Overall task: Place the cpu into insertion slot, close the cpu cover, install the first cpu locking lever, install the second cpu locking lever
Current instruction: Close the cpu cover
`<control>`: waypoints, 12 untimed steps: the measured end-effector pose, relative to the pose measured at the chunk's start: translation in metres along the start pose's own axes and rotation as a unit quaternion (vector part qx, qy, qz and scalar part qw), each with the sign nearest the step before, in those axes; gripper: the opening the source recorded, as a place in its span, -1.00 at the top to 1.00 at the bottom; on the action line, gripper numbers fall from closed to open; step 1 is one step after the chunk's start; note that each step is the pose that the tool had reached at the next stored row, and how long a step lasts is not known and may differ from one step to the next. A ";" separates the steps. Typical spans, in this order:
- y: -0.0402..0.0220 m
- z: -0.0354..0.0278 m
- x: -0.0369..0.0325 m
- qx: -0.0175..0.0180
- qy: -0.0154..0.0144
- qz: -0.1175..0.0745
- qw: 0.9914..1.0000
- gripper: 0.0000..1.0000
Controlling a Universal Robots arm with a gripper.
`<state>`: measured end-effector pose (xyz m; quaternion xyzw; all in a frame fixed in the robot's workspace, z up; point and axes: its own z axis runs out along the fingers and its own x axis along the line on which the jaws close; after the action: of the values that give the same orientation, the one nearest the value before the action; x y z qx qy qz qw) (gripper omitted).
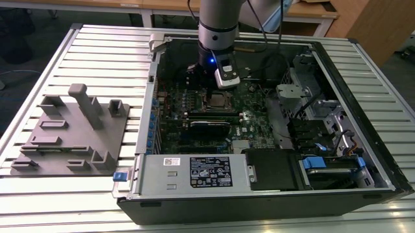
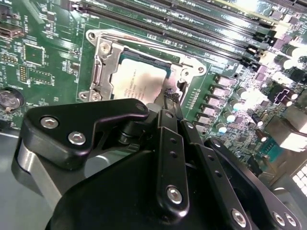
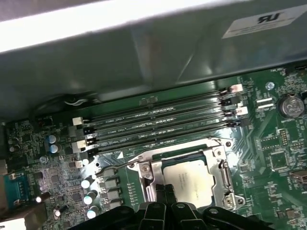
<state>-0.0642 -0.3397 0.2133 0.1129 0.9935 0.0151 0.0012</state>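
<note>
On the bench (image 1: 77, 43), going from the exterior view's left to its right: grey fixture plate (image 1: 71, 141), then the open computer case (image 1: 194, 213), drive bays (image 1: 311, 121) at its far end. The arm (image 1: 217, 24) comes down into the case. The tool (image 1: 225, 83) hangs over the green board (image 1: 253, 116), just beside the socket (image 1: 219, 100).

Both wrist views show the chip (image 2: 136, 84) (image 3: 188, 181) seated flat in the socket, silver top up. The cover (image 2: 103, 72) (image 3: 224, 178) lies down around it and looks closed.

Tool state: the fingers (image 3: 159, 194) look pressed together with nothing pinched. The tip is at the socket's edge, right by the cover frame. Touching or just off, cannot tell.

A thin wire lever (image 3: 120, 164) runs along the socket side nearest the memory slots (image 3: 158, 122). Cannot tell if it's hooked.

My read: chip and cover done, this is lever work. To do it well:
- use the closed tip as a pusher, on the lever wire only
- press down first, then sideways under the hook, one slow move
- keep off the chip top and the cover window
- watch the capacitors (image 3: 88, 184) beside the socket, little room there
- if the wire slips off the tip, back off rather than dragging across the board
</note>
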 end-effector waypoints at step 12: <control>-0.0010 0.0058 0.0033 0.000 0.000 0.000 1.000 0.79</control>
<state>-0.0676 -0.3397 0.2075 0.1127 0.9935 0.0150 0.0011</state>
